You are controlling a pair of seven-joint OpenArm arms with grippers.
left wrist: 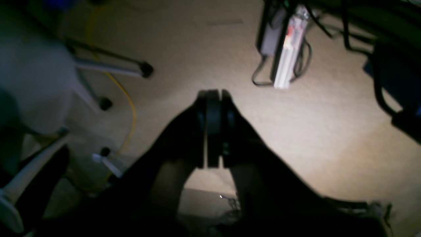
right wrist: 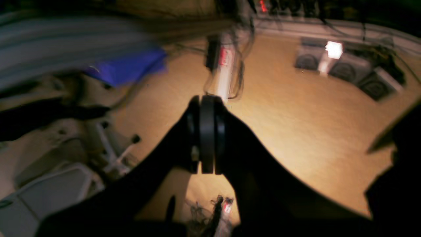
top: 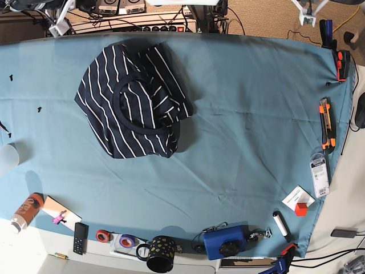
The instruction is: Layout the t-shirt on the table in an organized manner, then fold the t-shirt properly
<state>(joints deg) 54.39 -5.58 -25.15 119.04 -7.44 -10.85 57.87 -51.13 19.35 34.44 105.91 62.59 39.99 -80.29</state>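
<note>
- T-shirt (top: 134, 103): crumpled heap, 11 o'clock on surface (top: 239, 114).
- Left claw (left wrist: 213, 93): pressed together, empty, above floor.
- Right claw (right wrist: 207, 98): pressed together, empty.

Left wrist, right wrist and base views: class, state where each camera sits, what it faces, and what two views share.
Left wrist: on the left arm, facing carpet floor; left gripper, jaws shut.
Right wrist: on the right arm, facing floor; right gripper, jaws shut.
Base: overhead, facing the table and crumpled t-shirt; both arm ends show at the top edge.
Shared: both wrist views show floor.

Black polka-dot mug (top: 162, 254), blue box (top: 224, 241), tape rolls (top: 114, 238), remote (top: 80, 238), orange-capped bottle (top: 25, 212) near front edge.
</note>
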